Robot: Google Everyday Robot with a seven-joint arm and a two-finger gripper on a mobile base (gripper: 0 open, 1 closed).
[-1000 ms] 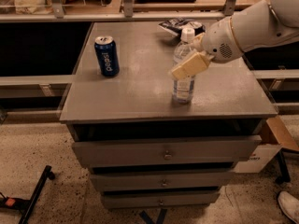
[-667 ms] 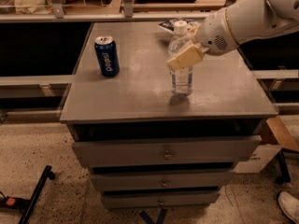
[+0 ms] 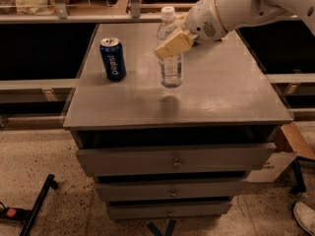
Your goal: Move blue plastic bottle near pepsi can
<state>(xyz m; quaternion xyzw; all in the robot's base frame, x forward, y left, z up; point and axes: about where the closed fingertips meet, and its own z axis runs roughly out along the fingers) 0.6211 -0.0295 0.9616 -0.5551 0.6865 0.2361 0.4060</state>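
Observation:
The blue plastic bottle (image 3: 171, 65) is clear with a white cap and a white-and-blue label. It hangs upright just above the grey table top (image 3: 221, 97), over its own shadow. My gripper (image 3: 173, 42) reaches in from the upper right and is shut on the bottle's upper body, with its tan fingers (image 3: 170, 45) across it. The pepsi can (image 3: 113, 59), dark blue with a silver top, stands upright to the left of the bottle, about a can's height away.
The table top sits on a cabinet with three drawers (image 3: 174, 162). A cardboard box (image 3: 283, 154) stands at its right side. A black stand leg (image 3: 39, 200) lies on the floor at lower left. A metal rail (image 3: 59, 18) runs behind the table.
My gripper has carried the bottle left and towards the table's middle, closer to the pepsi can, and has lifted it a little off the surface. The can has not moved.

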